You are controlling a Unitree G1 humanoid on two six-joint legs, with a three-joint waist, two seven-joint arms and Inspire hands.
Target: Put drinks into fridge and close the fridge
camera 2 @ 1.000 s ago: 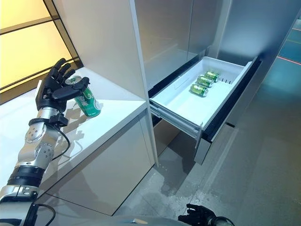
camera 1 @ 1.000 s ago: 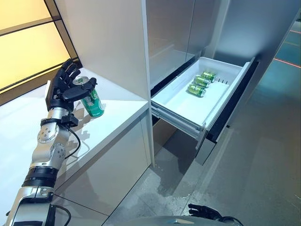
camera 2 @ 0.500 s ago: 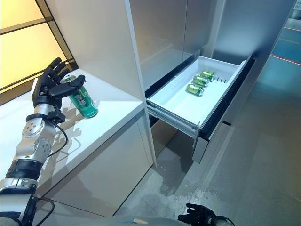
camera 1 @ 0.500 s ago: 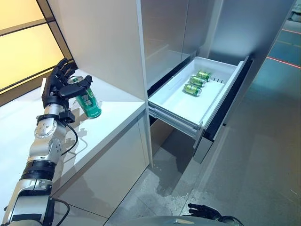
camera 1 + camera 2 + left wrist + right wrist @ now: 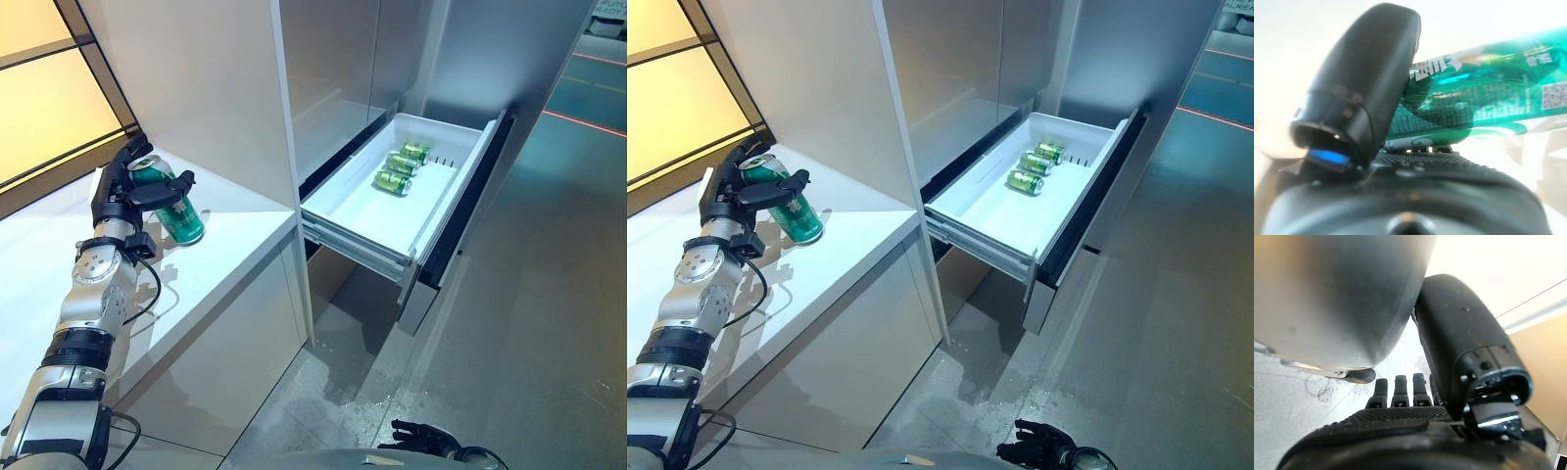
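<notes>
A green drink can (image 5: pixel 178 211) stands upright on the white counter (image 5: pixel 235 245), its lower end at the surface. My left hand (image 5: pixel 115 195) is open around it, thumb (image 5: pixel 1366 83) across the front and fingers behind; the left wrist view shows the can (image 5: pixel 1484 93) right against the palm. To the right, the fridge drawer (image 5: pixel 355 231) stands pulled out, with three green cans (image 5: pixel 392 182) lying at its far end. My right hand (image 5: pixel 423 434) hangs low by the floor, its fingers (image 5: pixel 1400 391) relaxed and holding nothing.
A tall white panel (image 5: pixel 196 88) rises between the counter and the fridge front (image 5: pixel 333 69). The drawer's dark front (image 5: pixel 460 211) juts over the grey floor (image 5: pixel 529 323). A lit yellow wall (image 5: pixel 49 108) lies behind the counter.
The camera has shifted, so the whole scene sits further left. My left hand's fingers have stayed spread around the can.
</notes>
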